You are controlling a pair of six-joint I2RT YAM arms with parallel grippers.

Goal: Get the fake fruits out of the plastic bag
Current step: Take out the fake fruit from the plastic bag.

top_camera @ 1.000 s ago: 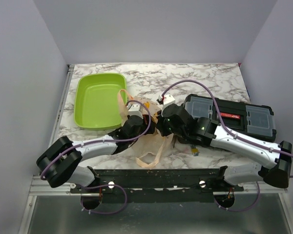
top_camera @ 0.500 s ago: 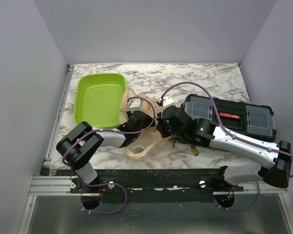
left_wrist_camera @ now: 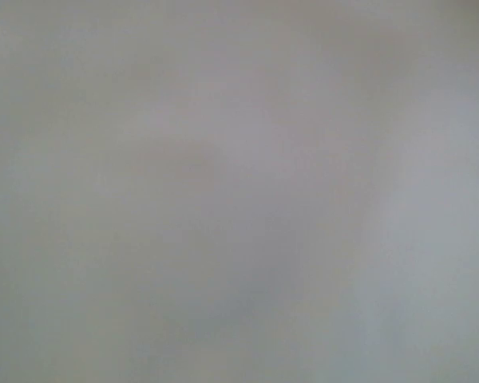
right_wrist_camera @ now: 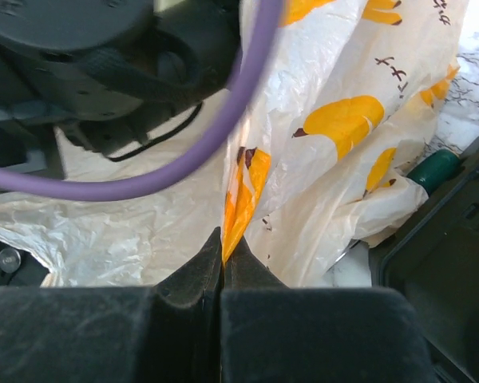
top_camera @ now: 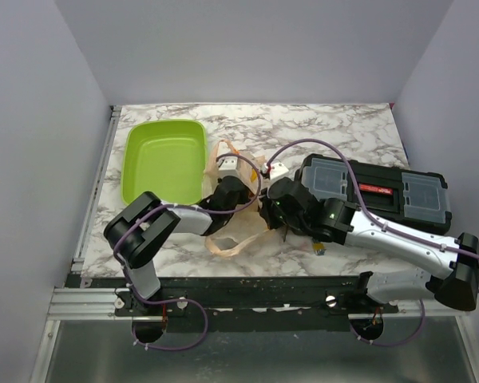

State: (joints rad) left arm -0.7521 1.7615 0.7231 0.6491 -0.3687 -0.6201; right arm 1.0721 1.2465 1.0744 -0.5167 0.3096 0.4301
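Your marble-veined desk (top_camera: 343, 132) carries a black rectangular organiser case (top_camera: 383, 191) by its right edge and a glossy lime-green tray (top_camera: 164, 167) near the far left corner. Between them the thin, crinkled plastic bag (right_wrist_camera: 335, 159) lies mid-desk, its long axis running far to near, with a loop handle toward the near edge. Your right gripper (right_wrist_camera: 222, 255) pinches the film. Your left gripper (top_camera: 233, 188) is clenched, and you cannot tell on what.

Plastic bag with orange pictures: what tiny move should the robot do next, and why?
Probably lift the left end effector slowly up from the plastic bag. It is shut, low over the bag, and its camera view is blank, so it may have caught a fruit, though none shows. The right end effector pinches a fold, holding the bag up.
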